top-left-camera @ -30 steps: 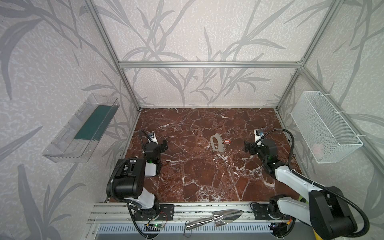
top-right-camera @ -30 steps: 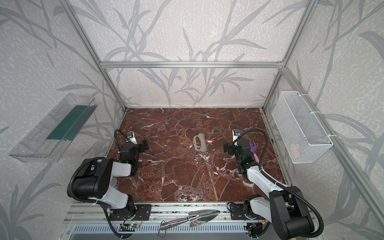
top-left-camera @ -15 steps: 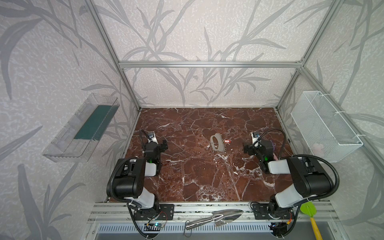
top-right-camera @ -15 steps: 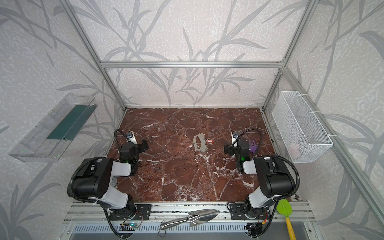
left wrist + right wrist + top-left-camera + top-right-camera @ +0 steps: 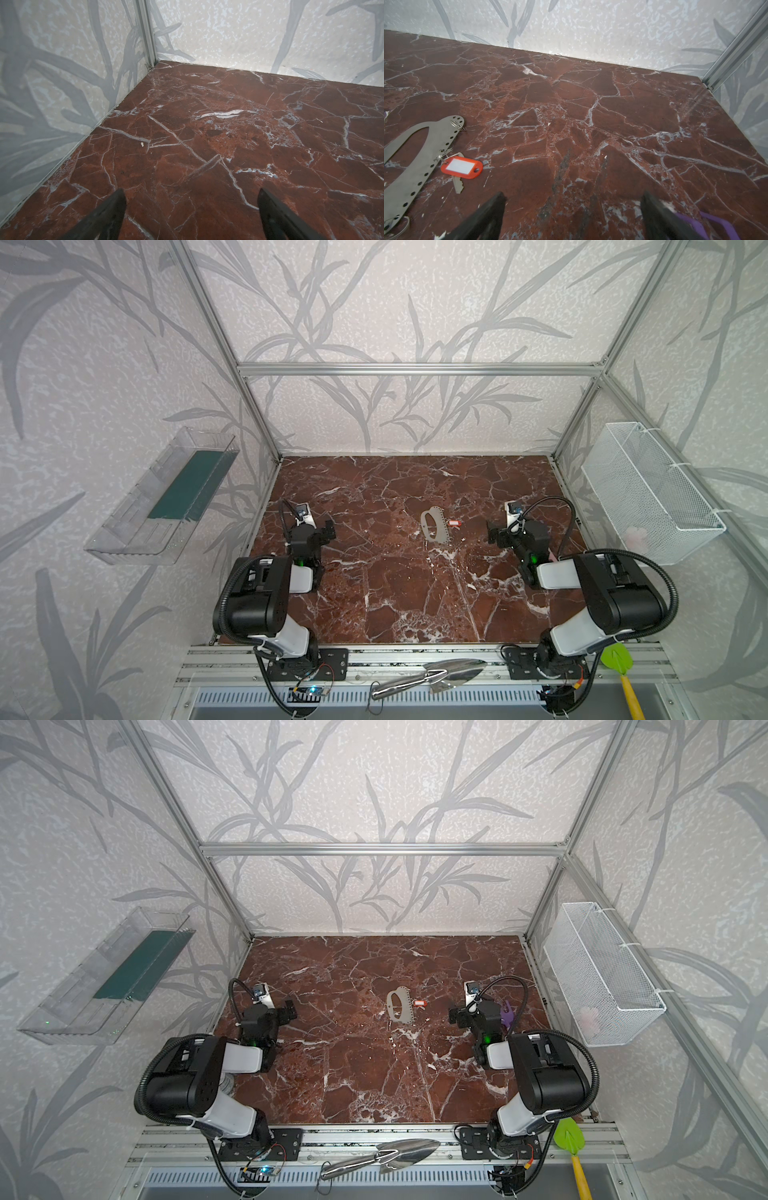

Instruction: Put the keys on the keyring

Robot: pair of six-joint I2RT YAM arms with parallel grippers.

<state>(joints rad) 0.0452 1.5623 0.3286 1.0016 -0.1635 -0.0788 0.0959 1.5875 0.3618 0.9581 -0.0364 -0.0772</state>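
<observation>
**Folded on the right, released all round**

Folded the right arm (image 5: 615,601) up since a second ago, baring a green tool (image 5: 617,659) well to the near right of the grey plate (image 5: 441,530). Leaves the plate flat on the marble floor (image 5: 374,593), red tag (image 5: 456,523) just beside its dotted edge. Hangs the right gripper (image 5: 494,533) near its right, jaws spread, empty; parks the left gripper (image 5: 329,529) well to its left, likewise released.
</observation>
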